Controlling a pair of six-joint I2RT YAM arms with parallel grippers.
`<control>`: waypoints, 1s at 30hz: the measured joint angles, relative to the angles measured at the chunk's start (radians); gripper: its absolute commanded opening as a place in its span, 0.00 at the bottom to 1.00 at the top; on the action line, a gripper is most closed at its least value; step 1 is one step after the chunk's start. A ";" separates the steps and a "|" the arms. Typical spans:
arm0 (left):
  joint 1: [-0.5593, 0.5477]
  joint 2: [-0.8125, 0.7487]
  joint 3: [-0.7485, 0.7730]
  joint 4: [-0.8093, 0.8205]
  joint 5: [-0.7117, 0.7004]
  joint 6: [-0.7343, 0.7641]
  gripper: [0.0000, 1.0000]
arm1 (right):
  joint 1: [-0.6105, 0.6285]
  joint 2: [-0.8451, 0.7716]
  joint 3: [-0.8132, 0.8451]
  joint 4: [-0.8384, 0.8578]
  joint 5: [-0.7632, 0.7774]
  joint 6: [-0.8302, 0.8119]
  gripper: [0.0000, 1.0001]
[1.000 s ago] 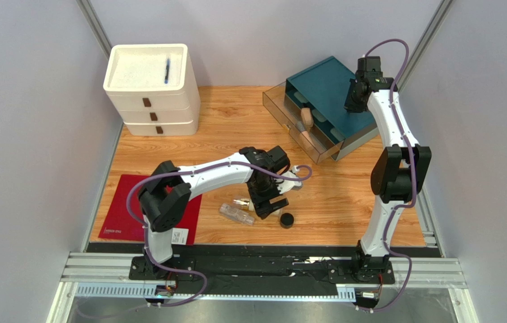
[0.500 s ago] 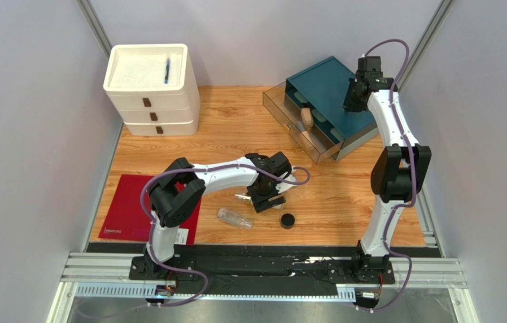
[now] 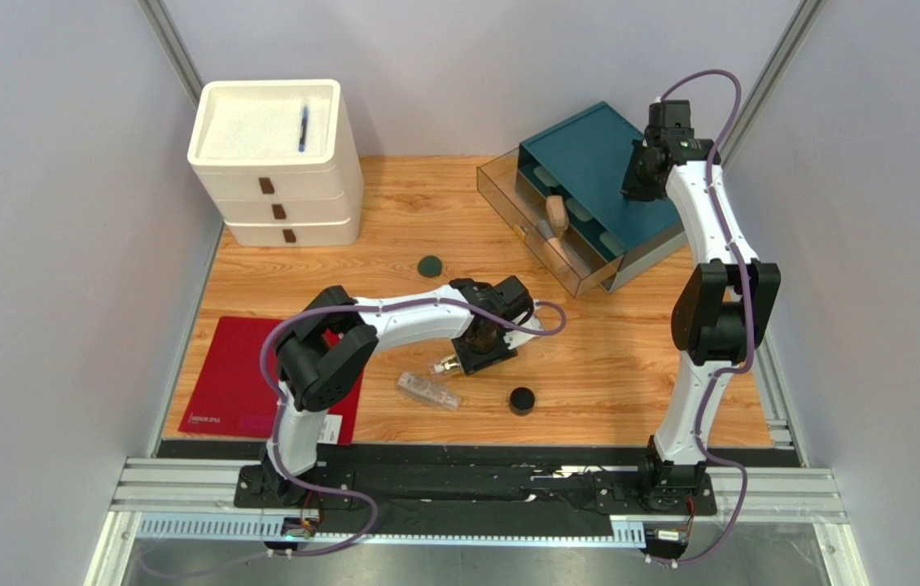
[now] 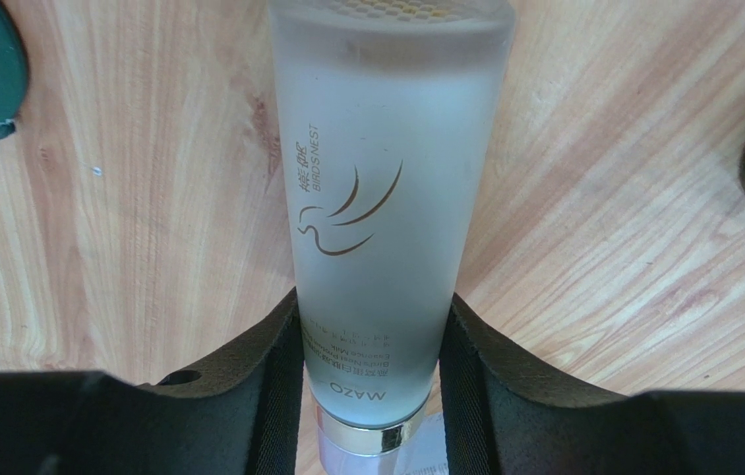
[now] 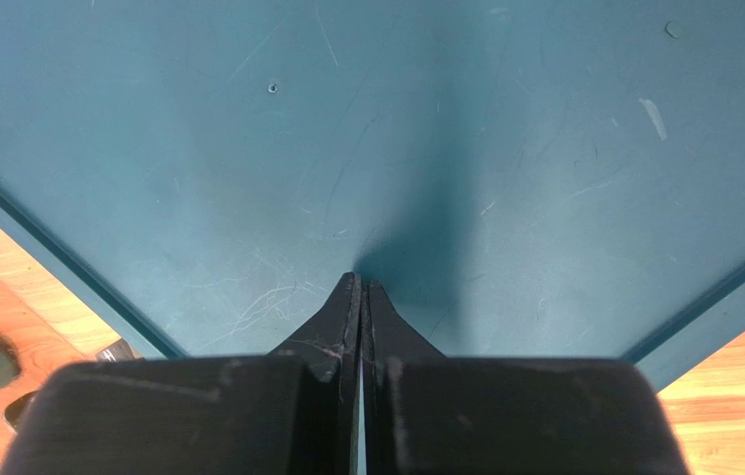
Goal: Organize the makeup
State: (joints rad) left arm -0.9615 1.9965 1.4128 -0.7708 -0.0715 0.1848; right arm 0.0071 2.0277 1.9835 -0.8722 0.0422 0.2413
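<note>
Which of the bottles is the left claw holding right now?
The frosted bottle with the gold neck, clamped in the left claw. The clear bottle lies loose on the table nearby; the beige bottle is in the teal organizer.

Overhead and close downward left-wrist views share the frosted bottle.

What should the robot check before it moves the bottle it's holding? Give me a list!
1. Grip: the left end effector presses the frosted bottle from both sides: ok.
2. Lift: frosted bottle off the table: cannot tell.
3. Drop spot: organizer drawer pulled open: ok.
4. Other arm: the right end effector is shut over the teal organizer top, not over the drawer: ok.
5. Everything tidied: not ok; the clear bottle and black jar sit on the table.
</note>
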 measured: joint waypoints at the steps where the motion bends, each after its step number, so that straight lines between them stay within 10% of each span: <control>1: 0.000 0.002 0.003 0.000 -0.002 0.000 0.00 | 0.000 0.000 0.000 0.000 0.000 0.000 0.00; 30: 0.048 -0.294 0.279 -0.041 -0.097 -0.074 0.00 | -0.004 0.021 0.032 -0.009 -0.034 -0.003 0.00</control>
State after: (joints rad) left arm -0.9134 1.7023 1.6917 -0.8120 -0.1680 0.1104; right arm 0.0032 2.0491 2.0155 -0.8810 0.0082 0.2386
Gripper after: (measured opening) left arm 0.504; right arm 0.002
